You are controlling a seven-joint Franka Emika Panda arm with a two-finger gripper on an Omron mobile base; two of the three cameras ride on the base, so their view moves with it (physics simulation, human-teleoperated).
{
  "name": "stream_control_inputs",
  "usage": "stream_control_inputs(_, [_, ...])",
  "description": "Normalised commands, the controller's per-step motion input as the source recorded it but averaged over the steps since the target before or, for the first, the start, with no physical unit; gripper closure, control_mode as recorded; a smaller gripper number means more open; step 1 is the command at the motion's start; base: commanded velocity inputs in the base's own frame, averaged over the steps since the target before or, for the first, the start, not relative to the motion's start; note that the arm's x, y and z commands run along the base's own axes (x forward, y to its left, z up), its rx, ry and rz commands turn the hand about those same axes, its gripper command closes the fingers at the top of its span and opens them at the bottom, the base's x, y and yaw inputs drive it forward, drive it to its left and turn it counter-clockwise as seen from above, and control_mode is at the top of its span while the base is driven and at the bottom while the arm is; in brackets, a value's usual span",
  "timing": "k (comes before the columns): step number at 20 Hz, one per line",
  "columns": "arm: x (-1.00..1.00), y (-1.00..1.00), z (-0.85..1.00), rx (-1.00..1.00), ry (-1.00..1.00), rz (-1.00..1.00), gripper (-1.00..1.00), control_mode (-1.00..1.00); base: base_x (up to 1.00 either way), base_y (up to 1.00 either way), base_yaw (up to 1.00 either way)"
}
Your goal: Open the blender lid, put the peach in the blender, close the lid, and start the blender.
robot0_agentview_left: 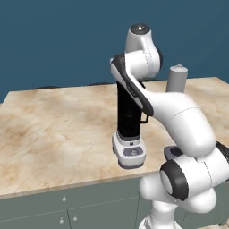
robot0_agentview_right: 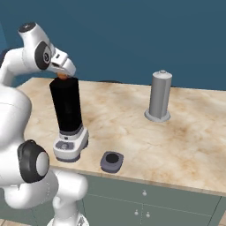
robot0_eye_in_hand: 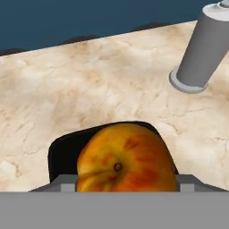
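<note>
The gripper point(robot0_agentview_right: 63, 74) is clamped on the one peach point(robot0_eye_in_hand: 125, 159), holding it right over the open mouth of the blender point(robot0_agentview_right: 67, 115). In the hand view the peach's stem pit faces the camera, and the black jar rim shows behind and around it. The peach is near round, with no clear long axis. The single blender stands upright near the front edge of the marble counter point(robot0_agentview_right: 176, 132), its button panel facing the front; no writing can be read on it. The blender lid point(robot0_agentview_right: 111, 161) lies flat on the counter just beside the base, knob up. One plain grey cylinder point(robot0_agentview_right: 159, 96) stands upright, well apart.
</note>
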Motion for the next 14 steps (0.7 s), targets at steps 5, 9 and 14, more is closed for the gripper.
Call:
stream_control_inputs(5, [0.17,-0.02,-0.27,0.04,0.11,0.04,1.00,-1.00,0.00,0.00,0.00])
stream_control_inputs(9, [0.00,-0.01,-0.32,0.04,0.04,0.05,1.00,-1.00,0.00,0.00,0.00])
stream_control_inputs(14, [0.00,0.00,-0.38,0.04,0.04,0.05,1.00,-1.00,0.00,0.00,0.00])
